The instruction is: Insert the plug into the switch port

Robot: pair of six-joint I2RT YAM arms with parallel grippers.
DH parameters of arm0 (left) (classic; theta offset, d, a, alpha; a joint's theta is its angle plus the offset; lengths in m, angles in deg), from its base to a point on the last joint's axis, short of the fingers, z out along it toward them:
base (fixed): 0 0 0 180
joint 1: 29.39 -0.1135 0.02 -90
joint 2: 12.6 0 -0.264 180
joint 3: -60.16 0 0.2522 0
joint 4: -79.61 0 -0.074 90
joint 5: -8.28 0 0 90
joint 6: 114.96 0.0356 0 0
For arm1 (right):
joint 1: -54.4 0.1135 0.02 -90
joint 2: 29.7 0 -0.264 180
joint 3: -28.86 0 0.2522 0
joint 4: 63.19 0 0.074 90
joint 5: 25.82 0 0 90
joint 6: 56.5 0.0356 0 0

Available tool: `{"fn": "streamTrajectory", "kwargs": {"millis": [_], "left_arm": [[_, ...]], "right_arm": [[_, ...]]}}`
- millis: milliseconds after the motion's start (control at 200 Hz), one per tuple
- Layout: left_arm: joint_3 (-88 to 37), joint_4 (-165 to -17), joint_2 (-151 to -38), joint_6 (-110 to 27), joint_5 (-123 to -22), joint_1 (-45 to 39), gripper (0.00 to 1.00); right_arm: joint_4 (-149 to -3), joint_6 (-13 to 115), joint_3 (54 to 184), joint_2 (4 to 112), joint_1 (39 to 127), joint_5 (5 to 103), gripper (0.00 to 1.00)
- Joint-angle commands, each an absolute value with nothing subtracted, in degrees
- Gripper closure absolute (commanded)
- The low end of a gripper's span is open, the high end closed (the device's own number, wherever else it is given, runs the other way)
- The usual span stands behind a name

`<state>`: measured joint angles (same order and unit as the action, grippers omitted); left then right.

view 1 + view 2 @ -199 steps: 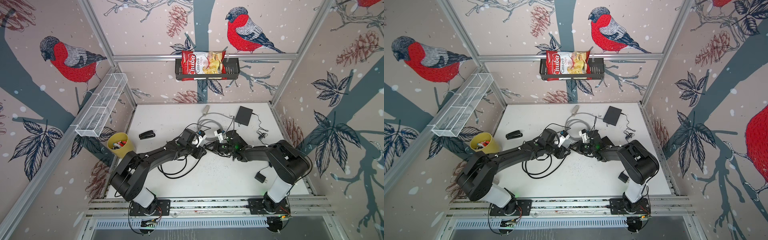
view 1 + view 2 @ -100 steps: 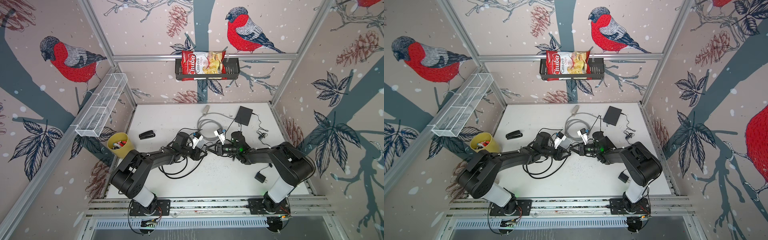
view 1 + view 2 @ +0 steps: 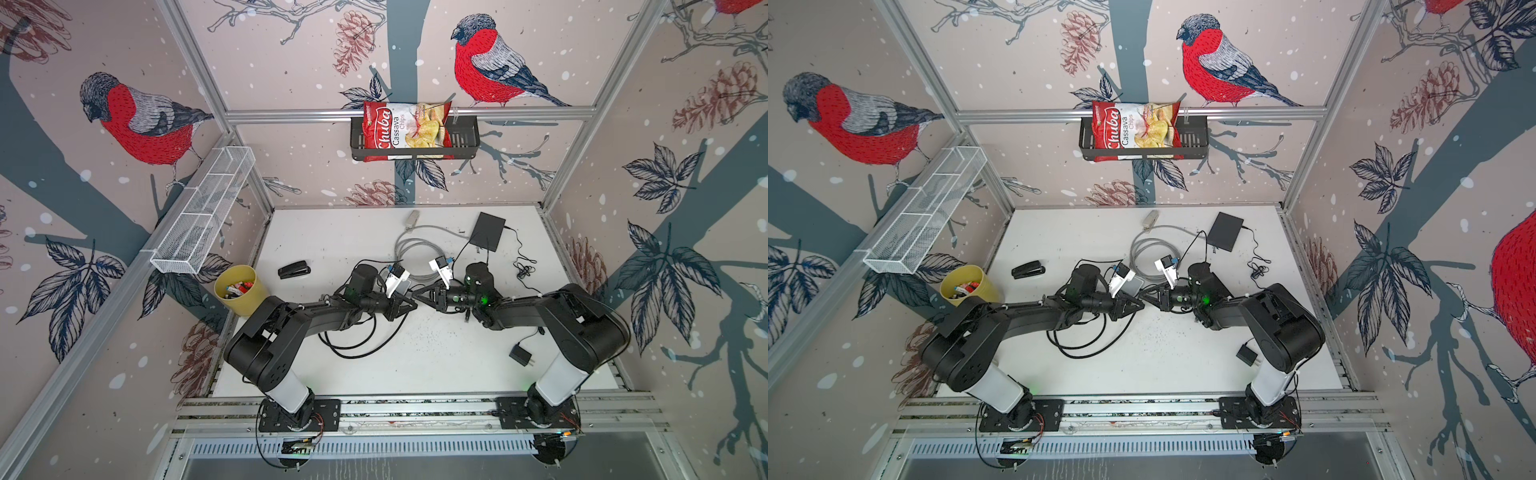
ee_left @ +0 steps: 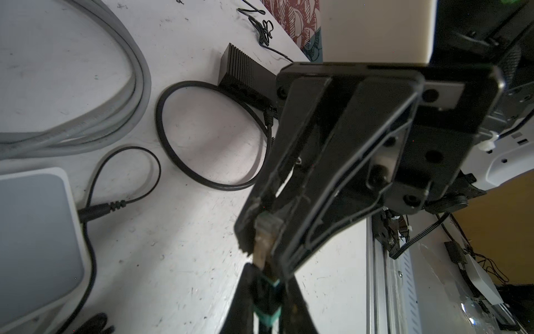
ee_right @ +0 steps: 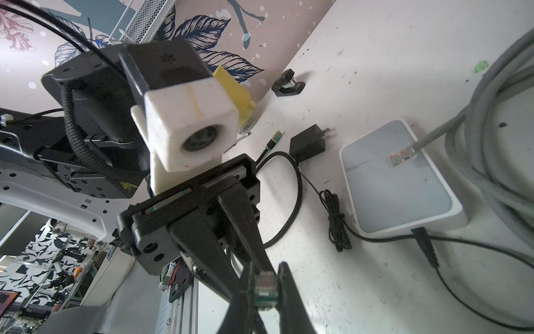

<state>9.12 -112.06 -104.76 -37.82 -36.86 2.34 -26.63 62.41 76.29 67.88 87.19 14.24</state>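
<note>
Left gripper (image 4: 268, 276), wide before, tight on plug (image 5: 265, 290)

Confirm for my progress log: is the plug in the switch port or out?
Out. The plug is pinched between the left tool and the right tool, touching neither the white box nor the black box.

clear teal-booted plug (image 4: 265, 231), horizontal, mid-air
</note>
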Motion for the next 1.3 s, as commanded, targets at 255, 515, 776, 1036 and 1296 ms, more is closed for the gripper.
{"fn": "streamTrajectory", "kwargs": {"millis": [255,515,776,1036,1296], "left_arm": [[7.65,-107.98,-104.09,-33.83,-48.45,3.44,0.99],[3.01,-98.59,-105.48,-25.96,-62.50,8.99,0.99],[2.63,-97.63,-105.41,-23.87,-66.68,10.90,0.99],[2.28,-95.71,-105.67,-22.51,-68.53,11.92,0.99],[1.85,-95.03,-106.11,-21.88,-69.54,12.54,0.99]], "right_arm": [[-41.46,60.40,78.17,63.64,84.14,18.37,0.71],[-54.74,72.25,80.34,61.35,82.99,27.32,0.69],[-51.50,81.05,79.55,62.11,86.25,30.77,0.68],[-45.94,84.47,78.90,63.30,87.66,31.60,0.67],[-46.43,84.28,81.14,64.89,88.52,31.49,0.67]]}}
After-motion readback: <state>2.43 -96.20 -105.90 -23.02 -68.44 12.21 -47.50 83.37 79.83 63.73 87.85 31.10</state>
